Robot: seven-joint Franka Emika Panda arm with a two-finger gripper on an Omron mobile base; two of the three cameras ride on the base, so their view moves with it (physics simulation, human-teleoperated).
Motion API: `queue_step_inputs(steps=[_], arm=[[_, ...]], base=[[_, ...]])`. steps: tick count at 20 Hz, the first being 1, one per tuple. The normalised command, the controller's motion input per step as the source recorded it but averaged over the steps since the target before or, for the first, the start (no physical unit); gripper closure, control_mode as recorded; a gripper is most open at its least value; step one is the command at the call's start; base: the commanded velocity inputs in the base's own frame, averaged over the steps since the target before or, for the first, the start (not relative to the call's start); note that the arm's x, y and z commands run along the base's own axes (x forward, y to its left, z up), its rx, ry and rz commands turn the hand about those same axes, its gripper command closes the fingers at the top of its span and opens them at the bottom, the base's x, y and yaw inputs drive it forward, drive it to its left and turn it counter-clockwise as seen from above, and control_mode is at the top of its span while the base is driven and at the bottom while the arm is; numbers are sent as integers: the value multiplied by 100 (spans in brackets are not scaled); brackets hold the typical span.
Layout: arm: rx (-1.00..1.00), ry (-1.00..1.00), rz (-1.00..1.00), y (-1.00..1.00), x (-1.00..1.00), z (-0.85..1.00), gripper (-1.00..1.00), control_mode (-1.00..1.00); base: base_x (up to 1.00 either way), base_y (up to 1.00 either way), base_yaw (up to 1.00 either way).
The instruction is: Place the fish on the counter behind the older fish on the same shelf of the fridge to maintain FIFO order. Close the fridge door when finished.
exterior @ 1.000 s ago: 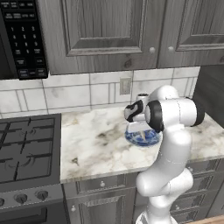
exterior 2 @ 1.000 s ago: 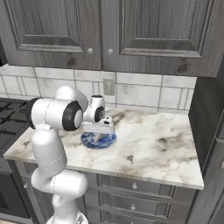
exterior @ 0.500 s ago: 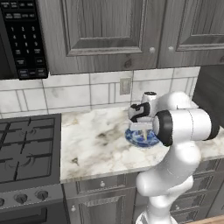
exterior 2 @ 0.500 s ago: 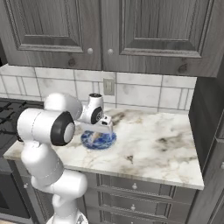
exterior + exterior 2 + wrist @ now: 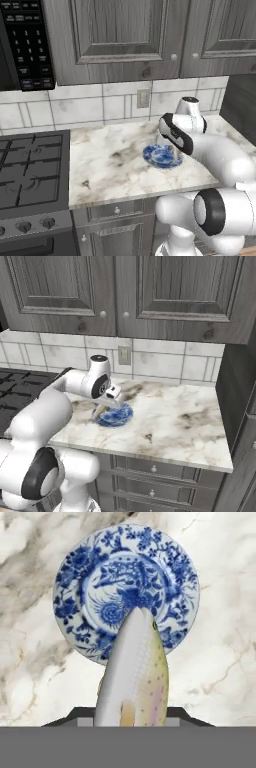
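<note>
Since a second ago my arm has folded back and down from an upright crook and the jaws have clamped together.

From the left base camera, I see the white arm reaching across the white-grey marble counter [image 5: 110,165], its gripper [image 5: 172,150] low over the round blue-and-white patterned plate [image 5: 161,156], which sits near the middle of the slab, right of the black stove top [image 5: 30,170]. I cannot make out the fish from this side.

From the right base camera, the gripper [image 5: 111,402] hangs just above the plate [image 5: 116,415], which lies toward the left, nearer part of the counter [image 5: 180,421], below the wall outlet [image 5: 124,355].

From the hand camera, the slim pale tan-grey fish [image 5: 134,672] rises from between the finger tips, clenched by them, its head over the near half of the plate [image 5: 80,587]. Whether it is touching the plate or lifted clear I cannot tell.
</note>
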Motion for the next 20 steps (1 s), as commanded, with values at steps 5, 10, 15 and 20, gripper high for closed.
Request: queue_step_inputs(steps=[5, 10, 15, 20], arm=[[3, 0, -14, 0, -98, 100, 100, -100], [2, -5, -16, 3, -100, 77, 100, -100], [0, -11, -12, 6, -100, 56, 100, -100], [0, -5, -5, 23, -82, 60, 100, -100]], base=[[0, 0, 0], [0, 0, 0], [0, 0, 0], [0, 0, 0]])
